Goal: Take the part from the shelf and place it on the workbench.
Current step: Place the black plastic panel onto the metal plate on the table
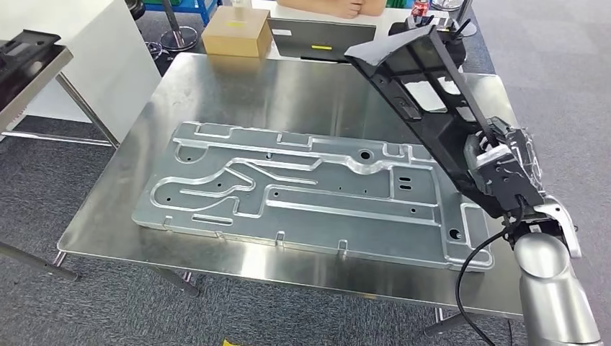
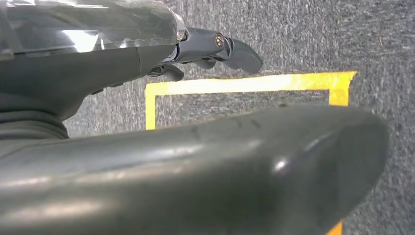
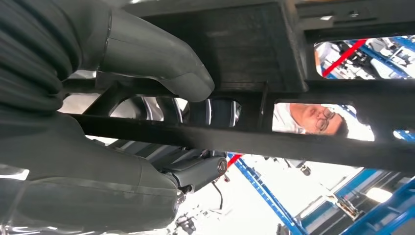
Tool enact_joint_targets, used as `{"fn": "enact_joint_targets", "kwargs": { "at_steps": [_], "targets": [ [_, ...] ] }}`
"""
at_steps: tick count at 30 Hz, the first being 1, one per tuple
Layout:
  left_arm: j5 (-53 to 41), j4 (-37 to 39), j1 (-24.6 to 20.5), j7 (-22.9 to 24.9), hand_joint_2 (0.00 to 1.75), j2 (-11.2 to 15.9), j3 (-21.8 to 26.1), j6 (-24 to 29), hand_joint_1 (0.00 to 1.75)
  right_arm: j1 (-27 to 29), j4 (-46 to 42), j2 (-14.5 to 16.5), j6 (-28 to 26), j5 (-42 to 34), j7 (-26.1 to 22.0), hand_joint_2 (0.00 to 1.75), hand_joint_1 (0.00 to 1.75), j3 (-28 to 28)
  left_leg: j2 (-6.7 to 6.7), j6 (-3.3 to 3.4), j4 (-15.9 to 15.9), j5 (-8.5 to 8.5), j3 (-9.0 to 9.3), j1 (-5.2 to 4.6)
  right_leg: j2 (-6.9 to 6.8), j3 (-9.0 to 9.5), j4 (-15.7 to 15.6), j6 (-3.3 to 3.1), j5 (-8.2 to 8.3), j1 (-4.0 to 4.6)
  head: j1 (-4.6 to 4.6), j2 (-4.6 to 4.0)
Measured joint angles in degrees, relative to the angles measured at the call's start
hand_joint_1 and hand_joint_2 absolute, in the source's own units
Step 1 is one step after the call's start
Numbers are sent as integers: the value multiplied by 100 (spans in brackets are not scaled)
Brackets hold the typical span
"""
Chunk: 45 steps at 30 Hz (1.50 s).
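A long black plastic part [image 1: 418, 94] slants up over the right side of the steel workbench [image 1: 216, 94], its top end toward the far edge. My right hand [image 1: 497, 169] grips its lower end, close above the right end of the grey metal fixture plate [image 1: 288, 191] that lies on the bench. From the right wrist, my thumb [image 3: 161, 58] presses on the part's black frame [image 3: 274, 142] and fingers [image 3: 195, 171] wrap it from the other side. My left hand [image 2: 147, 58] hangs over grey carpet, fingers curled in, holding nothing.
A cardboard box [image 1: 236, 32] and a grey laptop-like case [image 1: 320, 37] sit beyond the bench's far edge, where a person's arm [image 1: 339, 7] rests. A white cabinet [image 1: 72, 50] and a shelf with black parts [image 1: 25, 54] stand left. Yellow floor tape [image 2: 244, 84] lies under my left hand.
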Motion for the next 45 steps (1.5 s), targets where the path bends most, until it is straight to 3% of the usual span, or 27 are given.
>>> {"fn": "enact_joint_targets", "kwargs": {
  "at_steps": [1,3,4,5,6,9,11,15,16,18,19,20,21,22,23,25,28,30,32,34,35,36,38,40,41,45],
  "targets": [
    [-8,0,-2,0,0,2,0,-7,0,-61,53,27,1,120,26,175,175,64,8,-29,255,-135,-105,8,-8,35,-20,-35,-8,-10,0,0],
    [-36,1,-1,1,0,4,0,-26,0,-217,226,102,4,395,78,175,175,216,22,-67,1051,-461,-498,39,-15,71,-23,-78,-31,-3,0,1],
    [-52,1,-1,3,0,4,0,-37,0,-306,334,148,9,532,105,175,175,296,28,-82,1374,-547,-683,54,-15,81,-22,-86,-39,0,0,1],
    [-71,1,0,8,0,5,-1,-47,0,-410,468,203,19,681,140,175,175,381,33,-97,1524,-531,-790,69,-13,94,-20,-88,-49,0,0,1],
    [-88,1,-1,12,0,7,-1,-55,0,-520,614,261,30,825,176,175,175,465,38,-109,1416,-393,-773,86,-10,111,-18,-83,-58,-3,0,1],
    [-135,1,-16,19,0,16,-11,-74,0,-876,1140,449,58,1251,276,175,175,725,59,-124,277,191,-289,127,7,155,16,-16,-111,-2,0,1],
    [-161,1,-31,29,0,19,-21,-86,0,-1076,1490,561,64,1445,298,175,175,867,53,-87,-92,283,-139,120,17,140,36,50,-128,20,2,0],
    [-190,-1,-43,75,0,30,-36,-90,0,-1435,2198,852,56,1655,307,175,175,1071,45,58,-151,321,-140,118,12,69,137,159,-201,4,3,1],
    [-195,-1,-53,82,0,34,-38,-89,0,-1523,2367,931,43,1699,306,175,175,1109,46,85,-169,332,-133,127,5,-35,351,178,-321,0,4,1],
    [-203,0,-67,104,0,38,-41,-88,0,-1687,2713,1106,4,1828,300,175,175,1181,48,117,-173,327,-129,121,-6,-421,1095,204,-645,-5,4,0],
    [-209,1,-70,117,0,40,-42,-87,0,-1747,2887,1200,-13,1912,296,175,175,1218,47,123,-172,320,-124,115,-6,-625,1455,208,-746,-4,4,0],
    [-215,1,-71,134,0,41,-43,-85,0,-1796,3059,1294,-25,2001,292,175,175,1258,45,128,-171,311,-114,110,-6,-761,1659,202,-747,-3,4,0],
    [-222,1,-72,150,0,42,-43,-81,0,-1834,3222,1384,-29,2083,291,175,175,1297,40,130,-171,301,-100,105,-6,-792,1639,183,-634,2,4,-1],
    [-226,1,-74,163,0,42,-44,-74,0,-1863,3362,1467,-33,2155,290,175,175,1330,32,128,-171,290,-82,97,-5,-708,1386,151,-428,12,4,-1],
    [-229,1,-76,176,0,42,-44,-66,0,-1894,3484,1546,-35,2225,286,175,175,1363,24,124,-171,277,-62,88,-4,-545,980,102,-185,29,4,-1],
    [-231,1,-87,203,0,34,-44,-52,0,-1972,3698,1703,-43,2364,270,175,175,1433,18,95,-168,255,-54,62,-8,-253,280,0,100,75,3,1],
    [-229,1,-103,245,0,29,-44,-31,0,-2089,3990,1915,-46,2506,245,175,175,1558,29,8,-185,245,-61,72,-4,-170,19,-58,128,119,2,1],
    [-218,1,-104,276,0,31,-43,-2,0,-2162,4203,2047,-35,2569,225,175,175,1628,35,-57,-121,176,-68,85,-8,-115,-49,-89,147,88,2,1],
    [-199,1,-104,297,87,33,-42,29,0,-2245,4442,2186,-28,2636,198,175,87,1704,42,-115,339,-84,-266,99,-14,-60,-110,-129,161,54,2,0],
    [-185,1,-104,313,175,33,-42,48,0,-2290,4679,2308,-23,2681,161,175,0,1779,45,-166,1090,-402,-636,121,-11,-46,-114,-159,148,59,2,0],
    [-180,1,-104,323,131,33,-42,54,0,-2279,4781,2361,-18,2697,145,175,0,1811,45,-189,1342,-461,-777,134,-9,-41,-109,-162,140,59,2,0],
    [-177,1,-103,333,87,33,-42,58,0,-2263,4867,2409,-14,2708,132,175,0,1837,47,-208,1386,-406,-822,147,-6,-37,-101,-157,131,57,1,0],
    [-173,1,-104,344,0,33,-42,76,0,-2246,5014,2500,-13,2733,118,175,0,1881,55,-233,816,-11,-592,177,1,-29,-63,-126,97,46,2,0],
    [-163,1,-110,363,0,29,-40,104,0,-2269,5129,2571,-15,2745,114,175,0,1910,60,-216,94,276,-252,182,6,-36,-6,-74,47,53,2,1],
    [-153,1,-115,380,0,26,-38,114,0,-2280,5182,2603,-16,2751,115,175,0,1921,58,-191,-88,316,-168,175,5,-45,15,-49,32,63,2,1],
    [-126,1,-130,461,0,14,-28,121,0,-2303,5366,2690,-17,2804,146,175,0,1962,43,-52,-175,317,-139,168,-2,-77,85,46,-39,59,2,1]
  ]
}}
